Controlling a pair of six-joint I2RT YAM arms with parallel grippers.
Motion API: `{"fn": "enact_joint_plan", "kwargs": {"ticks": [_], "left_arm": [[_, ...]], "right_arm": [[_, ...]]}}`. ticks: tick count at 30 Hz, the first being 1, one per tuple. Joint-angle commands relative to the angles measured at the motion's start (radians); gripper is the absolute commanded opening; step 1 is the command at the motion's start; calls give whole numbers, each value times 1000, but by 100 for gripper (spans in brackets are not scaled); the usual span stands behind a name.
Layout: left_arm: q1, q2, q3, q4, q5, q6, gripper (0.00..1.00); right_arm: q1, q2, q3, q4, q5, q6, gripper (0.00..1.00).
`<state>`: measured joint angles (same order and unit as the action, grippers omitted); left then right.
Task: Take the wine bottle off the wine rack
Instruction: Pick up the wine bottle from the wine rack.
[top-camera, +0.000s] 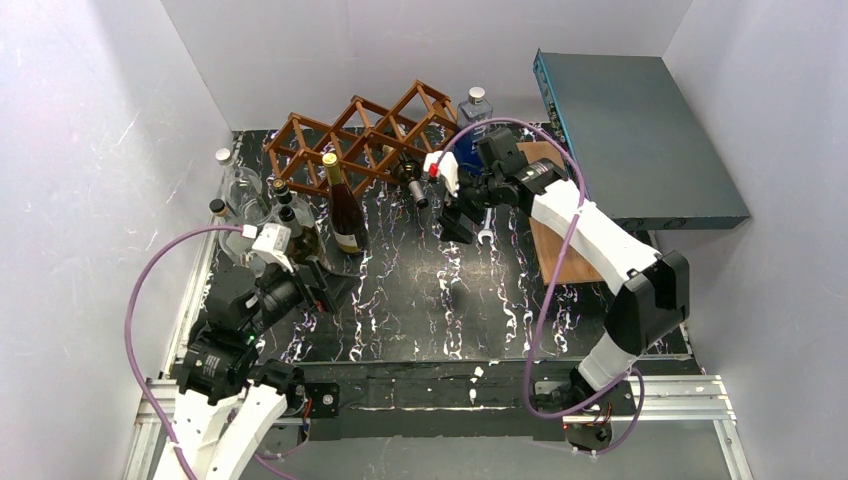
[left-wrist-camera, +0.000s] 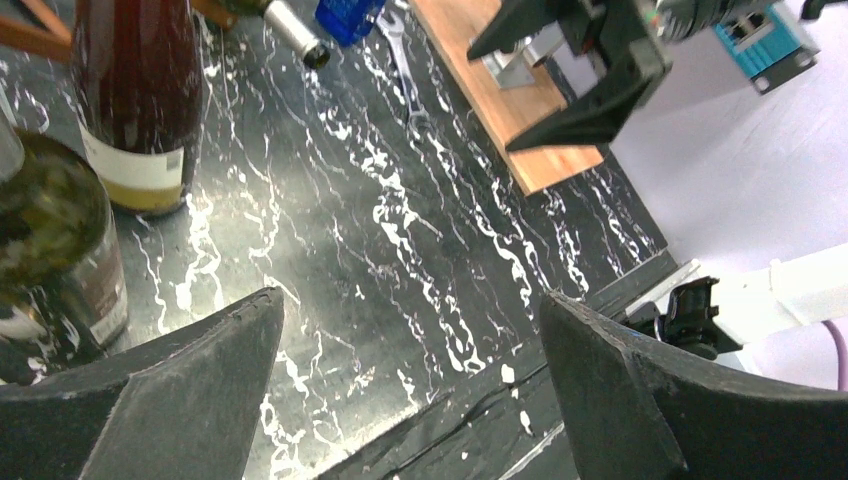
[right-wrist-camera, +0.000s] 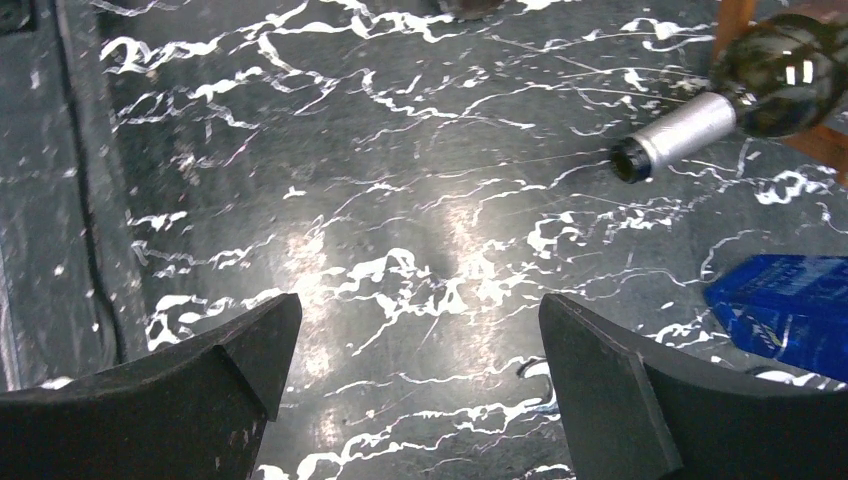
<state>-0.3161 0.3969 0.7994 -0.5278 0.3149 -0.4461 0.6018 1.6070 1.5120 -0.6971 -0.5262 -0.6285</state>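
Top view: the wine bottle (top-camera: 408, 178) lies in a lower front cell of the wine rack (top-camera: 365, 135), neck protruding. The right pincer (top-camera: 460, 222) hovers just before the rack, spread wide, empty.

Left wrist view: the left pincer (left-wrist-camera: 410, 380), well clear of the rack, equally wide, empty.

Right wrist view: foil-capped neck visible.

Judgement: glass, heavy, slick (breakable); grasp the neck.

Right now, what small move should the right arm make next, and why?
Probably shift the right gripper toward the neck of the wine bottle: its jaws stand open and empty, and the silver-capped neck juts from the wine rack close by, ungripped.
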Motion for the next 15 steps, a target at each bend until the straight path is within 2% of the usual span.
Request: {"fn": "enact_joint_plan", "kwargs": {"ticks": [1, 6, 15], "left_arm": [[3, -15, -64, 0, 21, -35, 98], [3, -72, -152, 30, 17, -69, 98], [3, -201, -247, 27, 2, -116, 98]], "right_arm": [[40, 69, 96, 90, 151, 126, 99], [89, 135, 131, 192, 292, 239, 98], [125, 275, 130, 472, 593, 548, 98]]}}
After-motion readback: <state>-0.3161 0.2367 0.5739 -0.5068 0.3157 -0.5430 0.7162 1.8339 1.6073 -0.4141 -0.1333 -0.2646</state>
